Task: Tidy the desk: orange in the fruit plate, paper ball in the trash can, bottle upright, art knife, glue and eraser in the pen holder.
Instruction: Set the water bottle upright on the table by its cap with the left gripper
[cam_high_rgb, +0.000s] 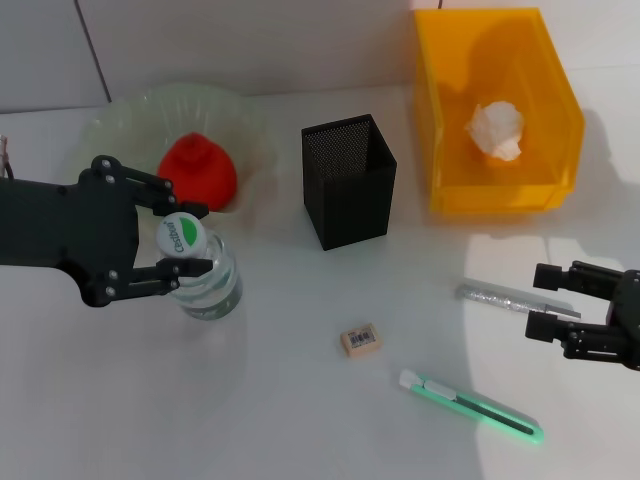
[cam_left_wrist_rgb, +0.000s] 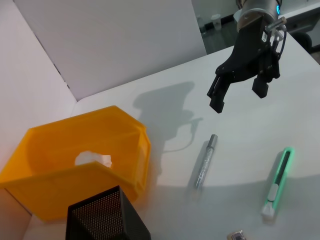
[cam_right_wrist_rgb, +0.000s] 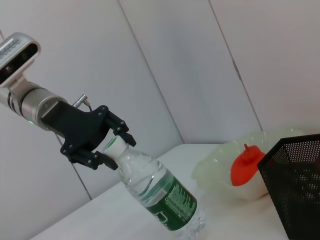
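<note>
Your worktop (cam_high_rgb: 290, 400) has the bin (cam_high_rgb: 497, 120) at the far right, with the paper ball (cam_high_rgb: 497, 131) already inside, and the plate (cam_high_rgb: 130, 115) at the far left, holding the orange (cam_high_rgb: 197, 172). The holder (cam_high_rgb: 349, 182) stands between them, and nothing shows inside it from here.

The main risk is the bottle (cam_high_rgb: 203, 280). Your left claw (cam_high_rgb: 178, 240) is clamped on its neck under the cap, and the right wrist view shows it leaning, base on the worktop. Let go before it stands plumb and it will likely topple, perhaps rolling into the plate just behind it. A grip that high can also let the neck slip or pivot.

Your right claw (cam_high_rgb: 556, 301) hangs with fingers apart, holding nothing, just beside the glue (cam_high_rgb: 505, 297). Close off-centre and that thin stick will likely skid away.

The knife (cam_high_rgb: 470, 405) and eraser (cam_high_rgb: 360, 340) lie near the front, both flat and low, so a sloppy pinch may just push them along
</note>
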